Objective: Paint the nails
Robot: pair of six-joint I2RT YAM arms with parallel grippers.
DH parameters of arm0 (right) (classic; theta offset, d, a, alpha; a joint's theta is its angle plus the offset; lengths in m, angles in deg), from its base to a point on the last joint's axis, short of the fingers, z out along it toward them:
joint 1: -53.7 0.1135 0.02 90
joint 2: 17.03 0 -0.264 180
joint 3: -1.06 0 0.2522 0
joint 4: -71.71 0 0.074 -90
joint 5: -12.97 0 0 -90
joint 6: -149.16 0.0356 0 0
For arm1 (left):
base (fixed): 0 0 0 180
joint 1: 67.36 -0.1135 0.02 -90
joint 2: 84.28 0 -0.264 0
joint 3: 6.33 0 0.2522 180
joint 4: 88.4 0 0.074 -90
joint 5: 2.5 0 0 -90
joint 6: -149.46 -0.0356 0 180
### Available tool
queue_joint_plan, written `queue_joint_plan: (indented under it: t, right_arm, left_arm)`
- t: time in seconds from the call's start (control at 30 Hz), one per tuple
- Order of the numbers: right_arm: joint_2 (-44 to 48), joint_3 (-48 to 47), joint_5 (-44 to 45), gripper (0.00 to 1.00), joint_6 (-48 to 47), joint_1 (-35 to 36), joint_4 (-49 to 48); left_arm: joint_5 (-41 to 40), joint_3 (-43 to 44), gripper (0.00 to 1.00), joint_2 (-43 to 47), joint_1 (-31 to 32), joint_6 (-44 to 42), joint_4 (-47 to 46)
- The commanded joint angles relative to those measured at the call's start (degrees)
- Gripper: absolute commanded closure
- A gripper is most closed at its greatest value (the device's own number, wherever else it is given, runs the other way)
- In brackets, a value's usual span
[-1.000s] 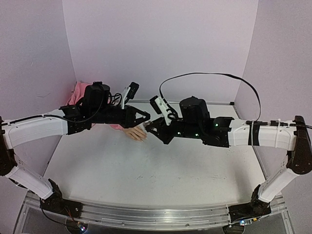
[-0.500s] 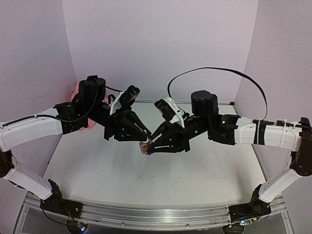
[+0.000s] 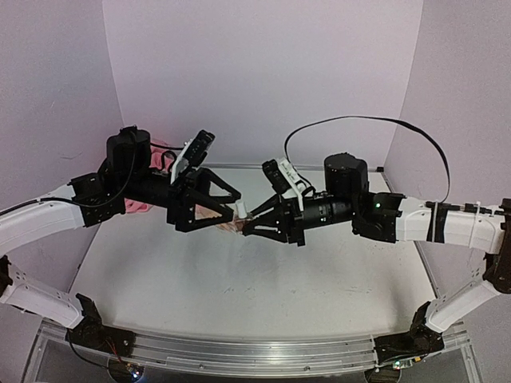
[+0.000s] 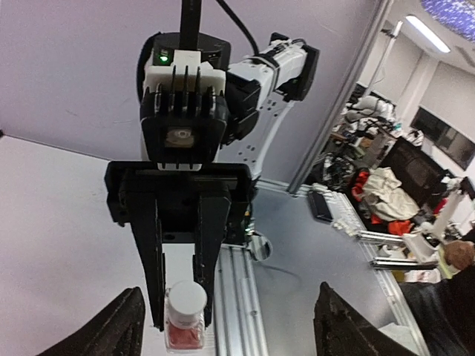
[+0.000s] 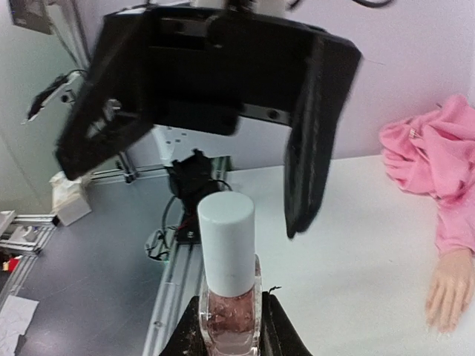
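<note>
While my right jaws clamp the polish bottle (image 5: 226, 315), left jaws gape wide before its cap (image 5: 225, 237). Mannequin hand (image 5: 449, 293) lies on bench (image 5: 356, 222).

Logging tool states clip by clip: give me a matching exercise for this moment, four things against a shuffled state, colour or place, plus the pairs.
1 left tool
2 right tool
3 bottle cap
4 mannequin hand

A white
B lying on the table
C open
D shut on the polish bottle

Pairs: 1-C, 2-D, 3-A, 4-B
</note>
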Motion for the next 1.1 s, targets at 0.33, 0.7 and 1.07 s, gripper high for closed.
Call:
queue_joint_plan:
  t: [0.33,0.7,1.07]
  right_arm:
    - [-5.3,-5.1,41.5,1.00,3.5,4.7,-1.8]
    - [-7.6,-8.1,46.7,1.00,1.9,7.5,-0.6]
    - [-7.6,-8.1,45.6,1.00,1.0,7.6,-0.5]
  left_arm:
    - [-33.3,-1.2,0.28,0.4,-0.2,12.7,1.2]
    - [-32.8,1.8,0.62,-4.8,-0.3,12.8,1.3]
    - [-31.6,2.1,0.65,-4.8,-0.2,11.6,1.2]
